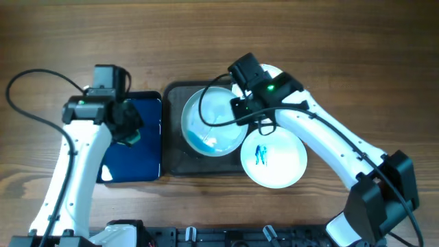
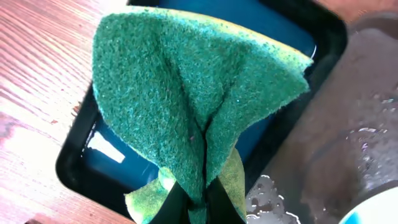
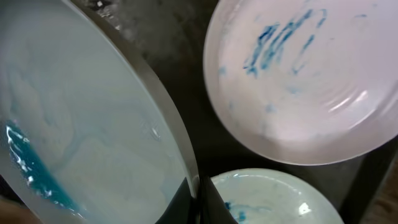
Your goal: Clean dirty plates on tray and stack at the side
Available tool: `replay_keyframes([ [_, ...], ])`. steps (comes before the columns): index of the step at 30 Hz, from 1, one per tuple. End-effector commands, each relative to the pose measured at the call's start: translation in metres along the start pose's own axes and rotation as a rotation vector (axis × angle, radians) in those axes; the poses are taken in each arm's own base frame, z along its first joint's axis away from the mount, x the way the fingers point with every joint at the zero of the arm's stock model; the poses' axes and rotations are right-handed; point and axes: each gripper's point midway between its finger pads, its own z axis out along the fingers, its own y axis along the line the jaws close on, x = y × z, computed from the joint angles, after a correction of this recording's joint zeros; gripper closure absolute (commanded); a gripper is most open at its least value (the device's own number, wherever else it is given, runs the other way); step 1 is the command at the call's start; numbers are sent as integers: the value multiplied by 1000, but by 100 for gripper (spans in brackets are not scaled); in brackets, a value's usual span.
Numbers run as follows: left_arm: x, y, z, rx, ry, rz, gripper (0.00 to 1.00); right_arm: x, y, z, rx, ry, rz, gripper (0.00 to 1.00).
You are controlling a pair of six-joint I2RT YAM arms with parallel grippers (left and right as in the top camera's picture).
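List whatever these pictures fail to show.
- Overhead: the back plate lies mostly under the right arm, so its marks are hidden.
- Left wrist: the green sponge covers most of the blue tray.
- Right wrist: the held plate is cut off by the left edge and hides the grey tray beneath.

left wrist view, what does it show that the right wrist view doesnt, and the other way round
Only the left wrist view: a green sponge pinched in the left gripper over the blue tray, wooden table beside it. Only the right wrist view: the right gripper clamped on the rim of a tilted plate with blue liquid pooled low, plus a scribbled plate and a third plate, faintly marked. Both: the wet grey tray; the left wrist view also catches a sliver of white plate rim.
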Motion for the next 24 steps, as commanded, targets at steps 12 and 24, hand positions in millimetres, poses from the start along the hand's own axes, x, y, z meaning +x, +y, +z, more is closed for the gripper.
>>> replay_keyframes([
  [12, -83, 70, -69, 52, -181, -286, 96, -23, 60, 1, -251, 53, 16, 95],
  [24, -87, 71, -70, 46, -202, -288, 96, -72, 125, 8, -218, 51, -150, 96],
])
